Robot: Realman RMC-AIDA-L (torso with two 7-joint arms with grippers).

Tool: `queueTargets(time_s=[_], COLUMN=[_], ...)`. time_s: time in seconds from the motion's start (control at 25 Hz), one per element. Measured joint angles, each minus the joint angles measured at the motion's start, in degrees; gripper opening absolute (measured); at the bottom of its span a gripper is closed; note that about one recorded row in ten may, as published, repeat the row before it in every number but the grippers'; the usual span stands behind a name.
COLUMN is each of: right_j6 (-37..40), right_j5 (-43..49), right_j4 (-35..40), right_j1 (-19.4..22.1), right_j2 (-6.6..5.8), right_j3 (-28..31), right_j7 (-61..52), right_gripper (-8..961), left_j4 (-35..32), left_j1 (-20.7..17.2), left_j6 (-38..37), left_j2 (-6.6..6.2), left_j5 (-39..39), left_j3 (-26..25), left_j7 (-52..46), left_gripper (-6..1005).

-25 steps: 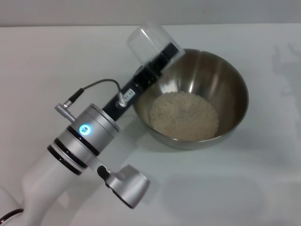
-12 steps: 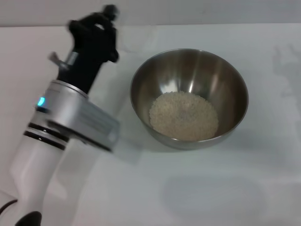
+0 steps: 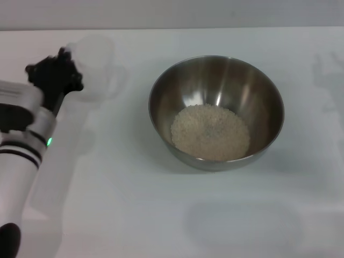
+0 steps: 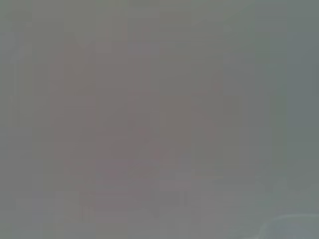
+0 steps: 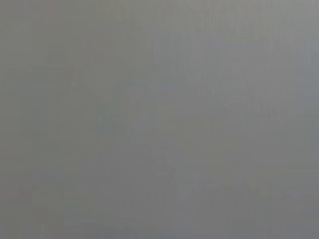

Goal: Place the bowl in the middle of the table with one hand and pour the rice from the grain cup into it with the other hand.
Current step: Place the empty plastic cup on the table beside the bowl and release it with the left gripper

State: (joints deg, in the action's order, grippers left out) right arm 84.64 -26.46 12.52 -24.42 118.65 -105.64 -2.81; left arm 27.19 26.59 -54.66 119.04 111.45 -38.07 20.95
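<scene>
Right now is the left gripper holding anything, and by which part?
The left gripper seems to hold the grain cup, a faint blur beside it; which part it grips cannot be told.

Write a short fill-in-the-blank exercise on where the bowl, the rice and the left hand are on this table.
1. The rice lies inside the ____.
2. The bowl stands upright on the white ____.
3. In the head view, the left hand is off to the bowl's ____ side.
4. The grain cup, blurred by the left hand, looks ____ of rice.

Missing words: bowl; table; left; empty
</scene>
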Motion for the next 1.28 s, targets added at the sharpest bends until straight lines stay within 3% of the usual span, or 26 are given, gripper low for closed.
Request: queueTargets(time_s=[0.04,0.2,1.0,1.28], right_j6=[0.0,0.0,0.0,-0.4], right_j5=[0.0,0.0,0.0,-0.1], right_j4=[0.0,-0.1,0.0,0.0], right_j1=[0.0,0.0,-0.3,-0.3], right_j2=[0.0,0.01,-0.17,-0.18], right_j3=[0.0,0.0,0.0,0.7], right_j7=[0.0,0.0,0.0,0.0], right_gripper=[382,382,384,385], left_j4=[-2.2,-4.0,-4.4,-3.3], left_j1=[0.0,-0.1,-0.3,-5.4], left_j6=[1.6,3.4,7.6,0.9], left_j2=[0.02,-0.14,-0.33,-0.66], left_j5=[-0.1,0.1,0.4,2.9], left_j3=[-0.5,-0.6,0.8,1.6], left_j7=[-8.2,-15.8,-17.3,-19.0], left_gripper=[19,19,19,240])
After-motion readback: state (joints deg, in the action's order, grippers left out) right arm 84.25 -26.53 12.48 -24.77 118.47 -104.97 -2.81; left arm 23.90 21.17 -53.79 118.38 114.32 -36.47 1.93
